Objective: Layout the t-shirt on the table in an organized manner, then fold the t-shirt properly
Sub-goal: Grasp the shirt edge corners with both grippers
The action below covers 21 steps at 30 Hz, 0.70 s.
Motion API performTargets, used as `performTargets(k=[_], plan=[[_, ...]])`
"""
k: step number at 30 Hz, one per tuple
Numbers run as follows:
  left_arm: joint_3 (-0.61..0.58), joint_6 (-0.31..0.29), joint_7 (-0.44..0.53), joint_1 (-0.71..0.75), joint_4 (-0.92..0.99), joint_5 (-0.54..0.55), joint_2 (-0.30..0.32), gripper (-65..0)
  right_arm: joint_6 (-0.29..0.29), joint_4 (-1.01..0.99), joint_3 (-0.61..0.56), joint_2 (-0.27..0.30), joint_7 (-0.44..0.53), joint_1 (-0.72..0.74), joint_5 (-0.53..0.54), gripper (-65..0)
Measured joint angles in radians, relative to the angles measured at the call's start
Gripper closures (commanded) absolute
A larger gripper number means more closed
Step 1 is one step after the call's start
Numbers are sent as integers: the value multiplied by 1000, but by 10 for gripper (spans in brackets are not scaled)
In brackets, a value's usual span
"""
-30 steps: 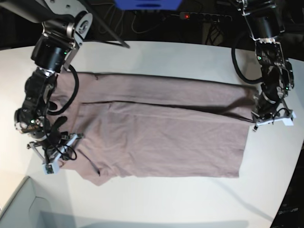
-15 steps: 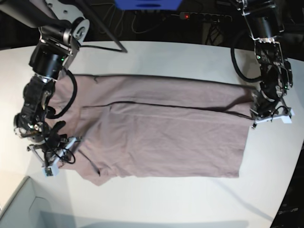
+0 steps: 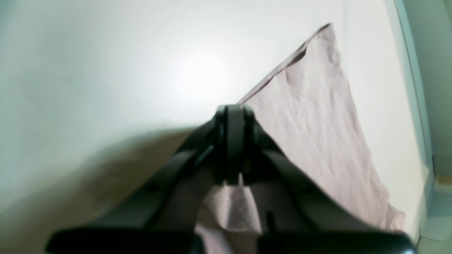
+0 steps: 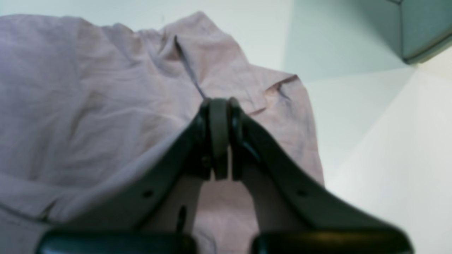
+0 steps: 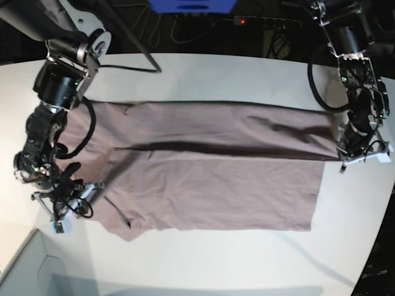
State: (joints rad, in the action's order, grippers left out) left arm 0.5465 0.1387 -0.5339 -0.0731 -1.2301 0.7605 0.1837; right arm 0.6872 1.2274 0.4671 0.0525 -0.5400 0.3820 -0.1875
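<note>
Spanning both end effectors: t-shirt (image 5: 210, 179)

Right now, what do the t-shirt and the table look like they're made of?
The t-shirt: soft thin woven or knit cloth, probably cotton, matte dusty mauve; it wrinkles and drapes in folds. The table: hard smooth white board, possibly laminate, matte with a soft glare patch in the left wrist view.

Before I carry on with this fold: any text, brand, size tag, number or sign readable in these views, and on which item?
None can be read.
Dusty mauve short-sleeved t-shirt: plain cloth, no print or tag showing.
Large white matte table: unmarked.
Black power strip with a red light, behind the table: any marking too small to read.
Blue object at the top edge: no lettering visible.
Wrist views: blurred, no text.
</note>
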Motion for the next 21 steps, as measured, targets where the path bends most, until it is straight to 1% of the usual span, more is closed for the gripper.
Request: performTargets(k=[5,6,8,9,10,11,12,14,16,18,20,21], plan=[[-4,0,-1,0,0,0,-5,0,0,0,-4,0,0,-1,0,0],[-4,0,0,0,0,0,-7,0,0,0,-4,0,-1,-2,0,-15],[-4,0,-2,0,0,0,-6,-11,0,0,-17,3,-3,-5,-6,-90],[-5,0,-3,0,0,0,-6,-33,0,0,-35,7,-10,-6,-8,-128],[-5,0,-6,0,0,0,-6,-65,0,-1,-54,15,-12,-10,-7,-170],[-5,0,-6,0,0,0,-6,-111,0,-1,-67,20,-6,-14,-3,-213],[-5,0,-7,0,0,0,-6,-164,0,-1,-77,24,-2,-19,0,-258],[-5,0,-9,0,0,1,-3,-281,0,-1,-77,28,-2,-28,0,-324],[-5,0,-9,0,0,2,0,-382,0,2,-76,31,-9,-31,-2,-356],[-5,0,-9,7,-15,4,-1,-470,0,23,-77,35,-17,-35,0,-365],[-6,3,-16,33,-72,7,-2,-532,0,71,-77,48,-8,-51,2,-365],[-4,1,-28,49,-106,8,-3,-547,0,92,-77,52,0,-63,4,-365]])
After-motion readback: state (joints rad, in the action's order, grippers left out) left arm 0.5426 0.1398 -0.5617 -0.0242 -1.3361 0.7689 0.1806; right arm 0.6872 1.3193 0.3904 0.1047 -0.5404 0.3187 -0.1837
